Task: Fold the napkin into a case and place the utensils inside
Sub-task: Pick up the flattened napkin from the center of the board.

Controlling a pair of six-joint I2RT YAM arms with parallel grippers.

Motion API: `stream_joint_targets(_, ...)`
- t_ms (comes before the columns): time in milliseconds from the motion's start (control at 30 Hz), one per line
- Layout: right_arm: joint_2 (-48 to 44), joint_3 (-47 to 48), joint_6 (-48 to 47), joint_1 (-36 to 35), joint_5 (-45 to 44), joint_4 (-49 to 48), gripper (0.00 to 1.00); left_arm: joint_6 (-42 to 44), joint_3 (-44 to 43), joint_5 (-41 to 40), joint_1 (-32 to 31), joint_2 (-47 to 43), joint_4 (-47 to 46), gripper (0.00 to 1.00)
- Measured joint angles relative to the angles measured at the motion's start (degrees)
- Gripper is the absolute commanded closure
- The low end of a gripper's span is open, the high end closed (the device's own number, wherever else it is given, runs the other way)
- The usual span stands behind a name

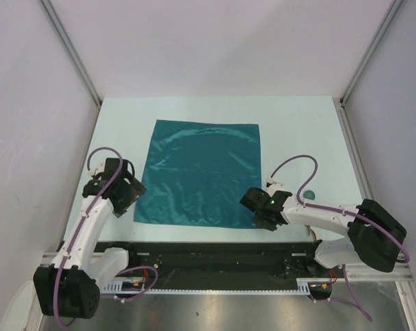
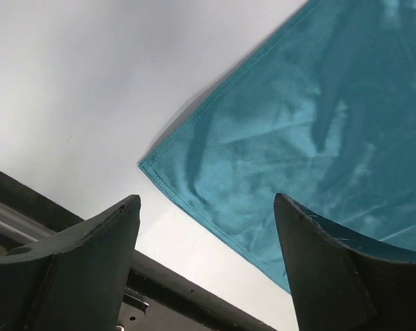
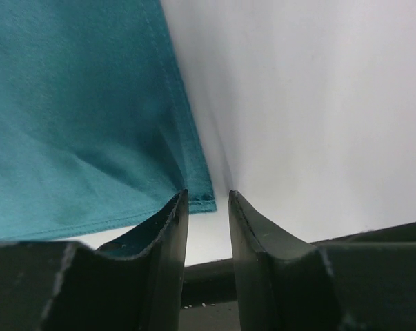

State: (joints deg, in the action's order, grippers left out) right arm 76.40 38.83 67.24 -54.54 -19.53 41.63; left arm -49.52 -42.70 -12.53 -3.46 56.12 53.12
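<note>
Right gripper (image 1: pixel 259 219) sits at the 5 o'clock corner of the napkin (image 1: pixel 201 172). Its jaws are a narrow gap apart, with the corner tip showing in the gap and no pinch seen. Left gripper (image 1: pixel 133 198) is over the 7 o'clock corner, jaws wide, holding nothing. The napkin lies flat and unfolded, mid-table (image 1: pixel 297 131), running toward 12 o'clock.

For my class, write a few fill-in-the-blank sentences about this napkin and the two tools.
1. The napkin lying on the table is ___ in colour.
2. The left tool has its jaws wide ___.
3. The right tool is at the napkin's near-___ corner.
Missing words: teal; open; right.
</note>
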Motion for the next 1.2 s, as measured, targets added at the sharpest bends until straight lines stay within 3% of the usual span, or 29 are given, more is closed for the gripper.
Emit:
stream_joint_targets(67,0.0,0.0,0.7,0.0,-0.4,-1.0,0.65,-0.1,0.0,-0.2,0.1,-2.0,0.0,0.01)
stream_joint_targets(167,0.8,0.0,1.7,0.0,-0.6,-2.0,0.66,-0.1,0.0,-0.5,0.3,-3.3,0.2,0.00)
stream_joint_targets(267,1.4,0.0,2.3,-0.1,-0.5,-2.7,0.80,-0.1,0.0,-0.5,0.9,-2.8,0.6,0.00)
stream_joint_targets(300,1.4,-0.2,2.6,0.0,-0.6,-3.0,0.93,-0.1,0.0,-0.3,1.4,-2.4,0.8,0.00)
stream_joint_targets(367,0.4,-1.1,3.7,0.0,-0.6,-4.0,1.00,-0.1,0.3,0.3,2.3,-1.6,1.1,0.02)
stream_joint_targets(633,-4.6,-4.3,4.2,1.0,0.0,-6.6,1.00,0.0,6.9,5.3,7.6,4.0,0.0,0.21)
stream_joint_targets(700,-6.2,-4.3,3.4,1.3,-0.2,-6.7,1.00,0.0,7.3,5.8,7.8,7.1,0.2,0.34)
stream_joint_targets(767,-8.8,-4.3,2.5,1.7,-0.2,-7.0,1.00,-0.5,7.3,5.4,8.2,8.4,0.0,0.40)
stream_joint_targets(1033,-18.5,-6.1,-2.9,4.7,0.0,-10.0,1.00,-2.1,7.3,3.1,10.7,8.5,-0.8,0.50)
stream_joint_targets(1200,-19.8,-7.6,-4.9,6.9,1.1,-10.7,1.00,-2.1,8.3,4.3,10.8,11.6,-4.8,0.49)
